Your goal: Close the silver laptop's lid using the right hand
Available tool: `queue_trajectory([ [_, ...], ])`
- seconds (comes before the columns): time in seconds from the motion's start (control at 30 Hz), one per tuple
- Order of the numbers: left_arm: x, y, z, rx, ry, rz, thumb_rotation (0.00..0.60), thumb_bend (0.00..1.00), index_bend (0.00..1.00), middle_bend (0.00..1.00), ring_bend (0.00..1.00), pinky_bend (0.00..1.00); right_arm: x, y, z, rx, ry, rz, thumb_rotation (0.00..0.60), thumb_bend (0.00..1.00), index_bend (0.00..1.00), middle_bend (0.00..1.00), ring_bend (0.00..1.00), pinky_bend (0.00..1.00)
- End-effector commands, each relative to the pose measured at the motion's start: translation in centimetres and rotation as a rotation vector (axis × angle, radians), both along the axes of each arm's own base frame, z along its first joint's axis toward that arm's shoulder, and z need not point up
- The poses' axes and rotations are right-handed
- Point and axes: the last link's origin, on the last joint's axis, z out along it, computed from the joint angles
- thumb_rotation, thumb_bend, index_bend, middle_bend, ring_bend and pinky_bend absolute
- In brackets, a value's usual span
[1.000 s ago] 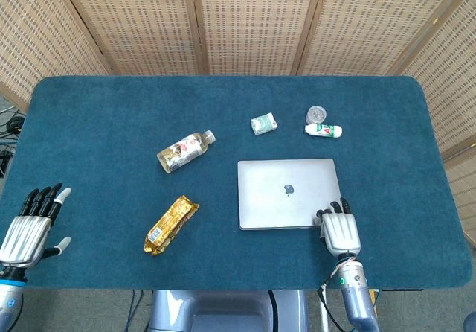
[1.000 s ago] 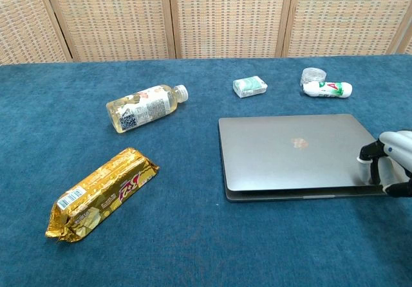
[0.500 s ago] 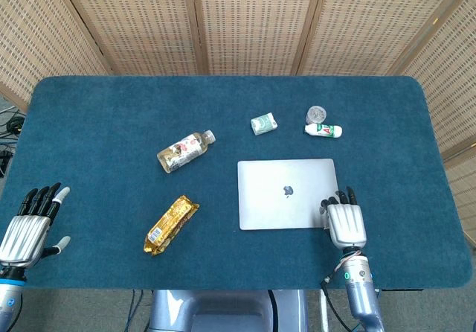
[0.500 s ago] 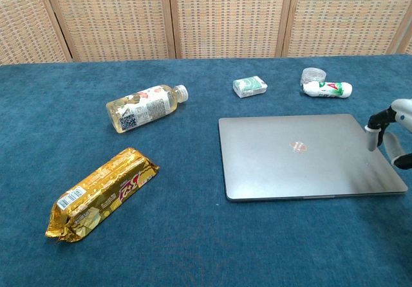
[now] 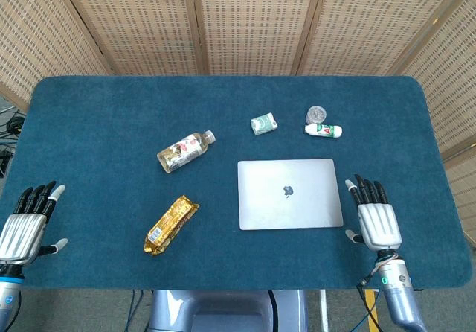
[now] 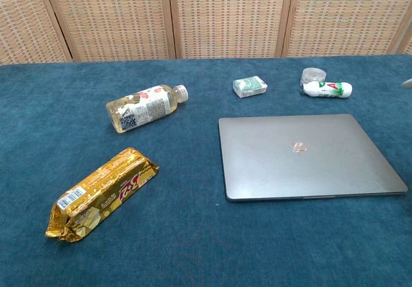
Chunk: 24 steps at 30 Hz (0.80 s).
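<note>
Laptop (image 5: pixel 289 194) is lying shut on our table (image 5: pixel 111 123); our right hand (image 5: pixel 378 222), at its 3 o'clock, and left hand (image 5: pixel 22 231) are spreading fingers wide, holding nothing.

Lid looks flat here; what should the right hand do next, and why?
Probably nothing more than settle back to rest. The silver laptop lies shut flat on the table, and the right hand sits open beside its right edge, apart from it, holding nothing. No gap shows at the lid's front edge in the chest view.
</note>
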Motion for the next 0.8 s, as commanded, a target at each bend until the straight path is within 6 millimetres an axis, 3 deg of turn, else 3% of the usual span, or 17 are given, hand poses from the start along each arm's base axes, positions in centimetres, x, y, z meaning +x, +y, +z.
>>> queue_trajectory([
  [0.03,-0.2,0.1,0.1,0.009,0.003,0.005,0.600,0.03,0.00,0.00,0.00,0.00,-2.2,1.7,2.5,-0.038,0.026,0.052,0.600,0.00,0.04,0.00,0.00,0.00],
  [0.33,-0.7,0.4,0.4,0.033,0.006,0.018,0.600,0.04,0.00,0.00,0.00,0.00,-3.5,3.8,4.5,-0.068,-0.018,0.044,0.600,0.00,0.04,0.00,0.00,0.00],
  [0.8,-1.7,1.0,1.0,0.068,0.020,0.043,0.600,0.05,0.00,0.00,0.00,0.00,-3.7,4.0,5.3,-0.078,-0.014,0.031,0.600,0.00,0.04,0.00,0.00,0.00],
])
